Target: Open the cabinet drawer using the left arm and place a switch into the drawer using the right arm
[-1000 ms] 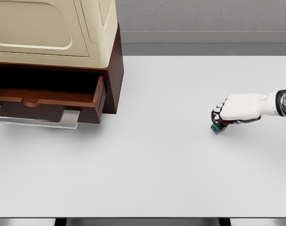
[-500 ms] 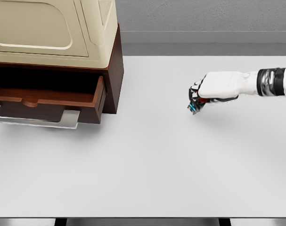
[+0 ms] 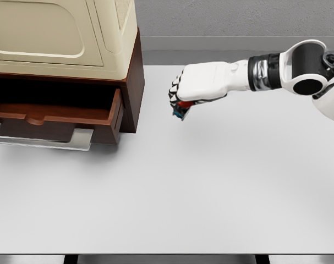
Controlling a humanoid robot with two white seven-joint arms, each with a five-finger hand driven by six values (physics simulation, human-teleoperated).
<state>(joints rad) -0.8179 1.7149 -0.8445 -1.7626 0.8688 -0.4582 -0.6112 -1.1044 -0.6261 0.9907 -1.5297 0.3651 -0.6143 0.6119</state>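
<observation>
**The hand holds the switch near the open drawer**

The right hand [image 3: 197, 88] comes in from the right side. Its fingers are curled tight around a small switch [image 3: 181, 111]. Only a bit of the switch peeks out under the hand, red and blue. The hand is up in the air over the white table [image 3: 211, 187]. It is near the right side of the cabinet [image 3: 131, 77] but does not touch it.

The brown drawer [image 3: 62, 118] is pulled out. It sits under the big cream part of the cabinet. The switch is not in the drawer yet.
</observation>
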